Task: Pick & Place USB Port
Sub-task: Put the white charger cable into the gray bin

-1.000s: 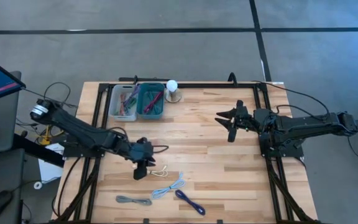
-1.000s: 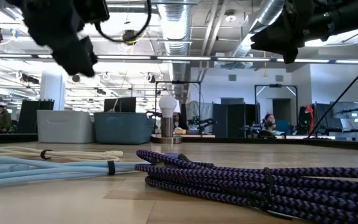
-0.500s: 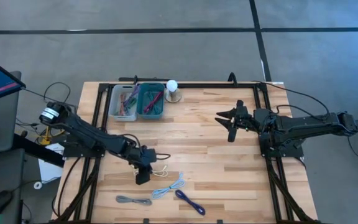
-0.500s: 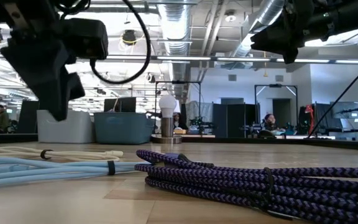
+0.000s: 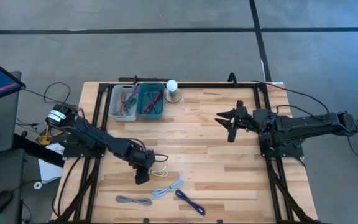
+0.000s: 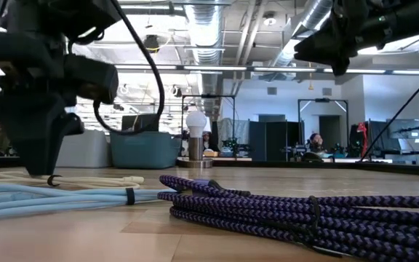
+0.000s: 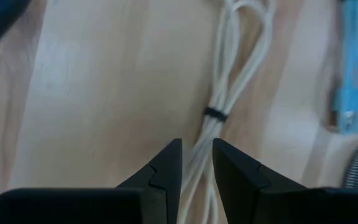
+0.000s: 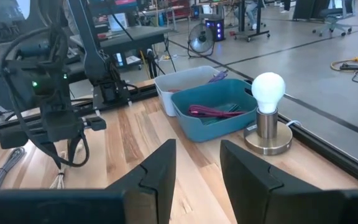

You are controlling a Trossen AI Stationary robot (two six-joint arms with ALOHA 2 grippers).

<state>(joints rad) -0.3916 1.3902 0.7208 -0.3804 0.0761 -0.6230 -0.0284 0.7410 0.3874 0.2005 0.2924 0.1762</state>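
A coiled white cable (image 5: 160, 173) lies flat on the table near its near edge; the low view (image 6: 86, 178) and the left wrist view (image 7: 219, 112) also show it. My left gripper (image 5: 142, 177) is down at the table on this cable (image 6: 38, 171), fingers narrow around the bundle (image 7: 197, 165). My right gripper (image 5: 229, 121) hovers open above the table's right half, holding nothing (image 8: 197, 165). My left gripper comes from above, pointing down, with one finger on each side of the white cable's bundle just beyond its black tie (image 7: 199, 146). The strands run between the fingertips (image 7: 169, 165), fingers across the bundle. The cable lies slack on the table.
A light blue cable (image 5: 168, 186), a grey cable (image 5: 133, 200) and a purple braided cable (image 5: 189, 202) lie close by near the near edge. A grey bin (image 5: 123, 102) and a teal bin (image 5: 151, 99) hold cables at the far edge, beside a small lamp (image 5: 173, 87).
My left gripper has moved toward the near edge and come down from well above the table onto the white cable. The right arm has kept still.
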